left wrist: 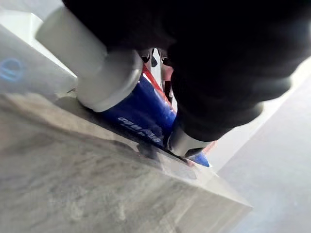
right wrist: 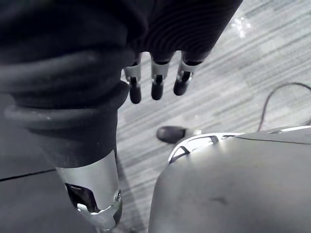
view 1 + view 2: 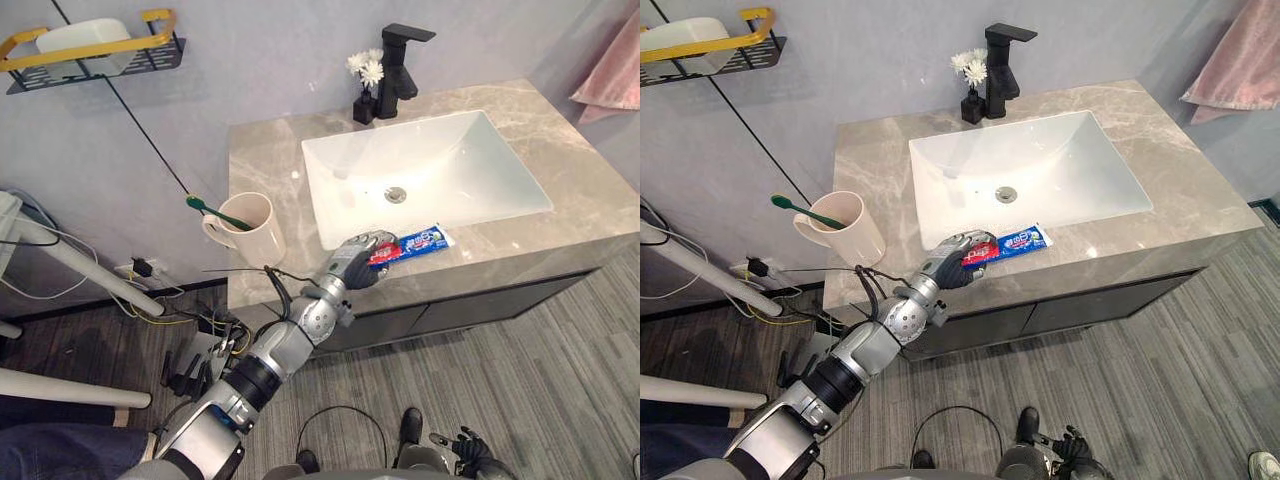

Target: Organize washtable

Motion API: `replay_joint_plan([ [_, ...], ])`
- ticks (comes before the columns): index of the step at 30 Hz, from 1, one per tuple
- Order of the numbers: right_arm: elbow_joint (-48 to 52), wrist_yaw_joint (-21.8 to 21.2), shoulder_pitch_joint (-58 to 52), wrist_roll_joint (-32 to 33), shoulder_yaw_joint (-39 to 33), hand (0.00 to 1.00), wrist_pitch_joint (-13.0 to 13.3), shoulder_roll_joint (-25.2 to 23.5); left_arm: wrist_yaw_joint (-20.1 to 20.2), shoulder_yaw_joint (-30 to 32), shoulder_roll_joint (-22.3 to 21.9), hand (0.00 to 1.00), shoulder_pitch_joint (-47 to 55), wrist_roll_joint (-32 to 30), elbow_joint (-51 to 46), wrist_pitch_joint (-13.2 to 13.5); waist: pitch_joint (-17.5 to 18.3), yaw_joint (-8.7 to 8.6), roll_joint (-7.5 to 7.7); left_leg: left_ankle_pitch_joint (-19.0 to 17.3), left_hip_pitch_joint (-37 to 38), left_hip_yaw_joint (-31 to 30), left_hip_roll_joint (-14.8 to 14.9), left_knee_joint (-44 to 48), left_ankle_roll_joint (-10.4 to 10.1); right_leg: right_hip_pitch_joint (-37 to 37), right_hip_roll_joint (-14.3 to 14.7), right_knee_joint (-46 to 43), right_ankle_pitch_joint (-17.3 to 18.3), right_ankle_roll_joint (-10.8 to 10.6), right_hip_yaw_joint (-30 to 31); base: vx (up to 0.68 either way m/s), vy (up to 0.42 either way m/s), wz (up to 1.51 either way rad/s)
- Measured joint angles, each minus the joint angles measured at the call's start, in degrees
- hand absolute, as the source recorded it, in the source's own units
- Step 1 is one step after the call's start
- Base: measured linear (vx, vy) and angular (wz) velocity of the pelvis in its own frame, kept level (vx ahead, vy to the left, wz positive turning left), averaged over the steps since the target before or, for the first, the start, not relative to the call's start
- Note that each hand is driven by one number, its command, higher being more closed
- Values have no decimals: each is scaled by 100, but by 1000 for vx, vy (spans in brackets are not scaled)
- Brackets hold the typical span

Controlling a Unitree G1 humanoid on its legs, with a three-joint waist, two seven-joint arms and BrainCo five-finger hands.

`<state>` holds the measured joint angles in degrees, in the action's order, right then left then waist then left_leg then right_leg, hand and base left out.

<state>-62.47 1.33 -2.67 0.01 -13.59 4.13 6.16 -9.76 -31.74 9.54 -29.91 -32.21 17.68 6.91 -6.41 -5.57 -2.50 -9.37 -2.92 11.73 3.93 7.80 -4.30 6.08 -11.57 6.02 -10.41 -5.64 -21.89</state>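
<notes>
One toothpaste tube [image 3: 421,240]: lies flat on the counter [image 3: 566,203], on the strip between the sink's front rim and the counter's front edge.
Long axis: along that front edge; red end to the robot's left, blue end to its right.
Cup [image 3: 252,232]: upright at the counter's left front corner, holding a green toothbrush [image 3: 216,212] that leans out to the left.
Sink [image 3: 478,150]: a white basin.
Vase [image 3: 364,106]: white flowers [image 3: 366,67] in it, beside the black faucet [image 3: 398,70].
Left hand [image 3: 352,262]: over the tube's red end, thumb and fingers closing around it.
Right hand [image 2: 156,83]: hangs low above the floor, fingers loosely straight.
</notes>
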Motion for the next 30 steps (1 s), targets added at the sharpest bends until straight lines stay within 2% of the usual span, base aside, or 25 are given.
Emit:
replay_joint_plan([
  [5, 60, 0, 0, 13, 61, 0, 50, 48, -29, -7, 76, 100, -104, -3, -98, 117, -51, -5, -5, -2, -89, 44, 18, 0, -2, 139, 34, -2, 0, 0, 74, 26, -13, -8],
  [17, 98, 117, 2, 11, 60, 0, 112, 72, -55, -13, 73, 100, -60, -7, -250, 83, -164, -14, -70, -86, 72, -73, 3, 11, 65, -10, 40, 1, 2, 4, 64, 8, -1, -2],
  [20, 146, 232, -12, 133, 61, 0, 159, 52, -261, 155, 89, 100, 312, -19, -445, 85, -185, -21, -85, -113, 141, -85, 8, 9, 69, -76, 44, 3, 20, 19, 29, -33, -8, -1],
  [23, 396, 373, -165, 440, 63, 0, 223, -24, -304, 157, 99, 100, 995, -11, -1129, 100, -189, 16, -77, -118, 145, -87, 16, 6, 66, -78, 51, 3, 26, 13, 31, 0, 0, 0],
  [25, 1826, 507, -600, 877, 456, 0, 236, -271, -324, -41, 3, 100, 1320, 125, -1353, 230, -199, 39, -7, -117, 165, -26, 15, -1, 66, -58, 47, 0, 18, 0, 146, -48, -19, -11],
  [28, 3302, 500, -972, 974, 802, 0, 339, -546, -402, -256, -196, 100, 1351, 125, -1356, 214, -180, 39, 114, -117, 164, 123, 12, -1, 66, 42, 50, -2, -17, -39, 306, -45, -18, -25],
  [30, 3895, 521, -1083, 1063, 808, 0, 371, -624, -382, -469, -282, 100, 1261, 121, -1370, 147, -169, 40, 139, -117, 165, 189, 8, 1, 67, 75, 47, -8, -38, -43, 363, -31, -10, -23],
])
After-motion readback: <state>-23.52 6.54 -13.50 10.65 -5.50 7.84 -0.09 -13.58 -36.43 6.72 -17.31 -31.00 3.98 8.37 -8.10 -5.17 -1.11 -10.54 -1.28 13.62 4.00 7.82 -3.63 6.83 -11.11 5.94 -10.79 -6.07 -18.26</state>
